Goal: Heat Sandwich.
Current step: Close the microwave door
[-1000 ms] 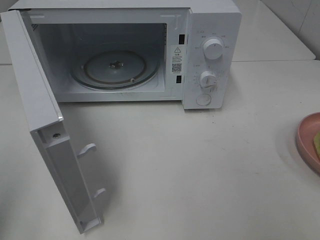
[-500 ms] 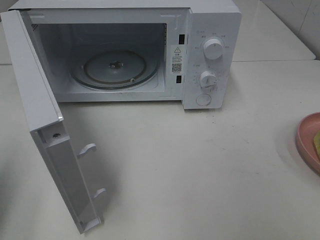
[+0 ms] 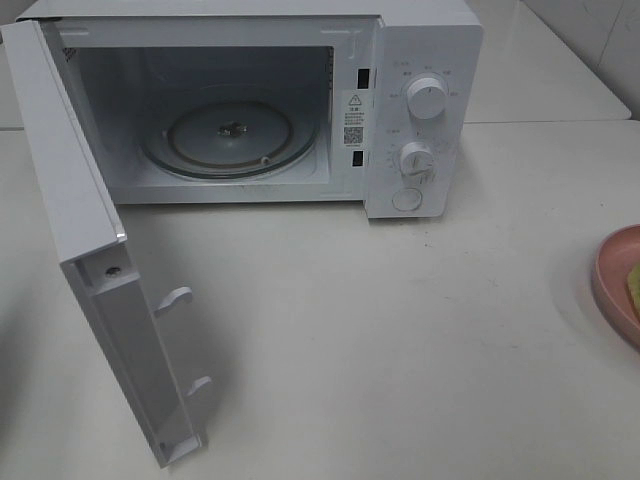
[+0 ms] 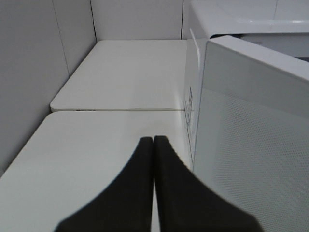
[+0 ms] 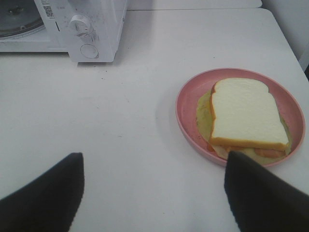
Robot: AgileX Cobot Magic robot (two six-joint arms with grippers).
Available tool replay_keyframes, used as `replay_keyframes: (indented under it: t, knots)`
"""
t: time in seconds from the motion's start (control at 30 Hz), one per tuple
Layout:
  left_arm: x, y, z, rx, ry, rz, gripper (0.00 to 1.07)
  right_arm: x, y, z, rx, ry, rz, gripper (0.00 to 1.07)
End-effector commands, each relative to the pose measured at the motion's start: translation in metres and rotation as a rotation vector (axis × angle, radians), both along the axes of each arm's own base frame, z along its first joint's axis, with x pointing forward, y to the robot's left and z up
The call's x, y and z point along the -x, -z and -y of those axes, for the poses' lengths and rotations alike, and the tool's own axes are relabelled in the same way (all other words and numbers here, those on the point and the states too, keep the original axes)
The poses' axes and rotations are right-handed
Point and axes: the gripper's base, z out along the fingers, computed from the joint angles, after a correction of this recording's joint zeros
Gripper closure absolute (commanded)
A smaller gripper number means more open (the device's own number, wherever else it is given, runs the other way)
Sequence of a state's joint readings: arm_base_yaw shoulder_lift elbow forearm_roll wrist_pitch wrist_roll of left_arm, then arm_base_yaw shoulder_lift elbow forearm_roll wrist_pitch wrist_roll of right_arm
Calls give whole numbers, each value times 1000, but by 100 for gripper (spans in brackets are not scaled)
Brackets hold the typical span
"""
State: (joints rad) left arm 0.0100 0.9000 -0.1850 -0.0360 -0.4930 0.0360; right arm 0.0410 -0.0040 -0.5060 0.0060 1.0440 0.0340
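Note:
The sandwich (image 5: pixel 246 113), pale bread with a tan-orange crust over a yellow-green layer, lies on a round pink plate (image 5: pixel 185 99) on the white table. In the high view only the plate's edge (image 3: pixel 612 275) and a sliver of the sandwich (image 3: pixel 634 287) show at the far right. The white microwave (image 3: pixel 420 60) stands at the back with its door (image 3: pixel 70 190) swung wide open and its glass turntable (image 3: pixel 228 135) bare. My right gripper (image 5: pixel 153 155) is open and empty, short of the plate. My left gripper (image 4: pixel 153 140) is shut and empty, beside the outer face of the open door (image 4: pixel 251 145).
The microwave's two knobs (image 3: pixel 427 98) and a round button face front on its right panel. A second white table (image 4: pixel 125 72) adjoins behind, with grey walls to the left. Neither arm shows in the high view.

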Motion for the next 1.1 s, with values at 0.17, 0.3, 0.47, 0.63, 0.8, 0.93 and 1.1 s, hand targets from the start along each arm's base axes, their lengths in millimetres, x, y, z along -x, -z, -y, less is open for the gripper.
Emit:
replay_keyframes:
  t: [0.17, 0.3, 0.47, 0.63, 0.8, 0.93, 1.1]
  knots:
    - [-16, 13, 20, -15, 149, 4, 106, 3, 0, 0, 3, 1, 31, 31]
    - [-23, 21, 32, -22, 218, -17, 106, 3, 0, 0, 3, 1, 31, 31]
    - [-29, 32, 44, -27, 284, -37, 106, 3, 0, 0, 3, 1, 31, 31]
    - [-33, 39, 56, -25, 348, -49, 106, 3, 0, 0, 3, 1, 31, 31]
    - [-37, 45, 72, -43, 445, -67, 106, 3, 0, 0, 3, 1, 31, 31]
    - [-41, 48, 79, -31, 485, -67, 106, 3, 0, 0, 3, 1, 31, 31]
    - [-47, 50, 84, -3, 511, -60, 106, 3, 0, 0, 3, 1, 31, 31]
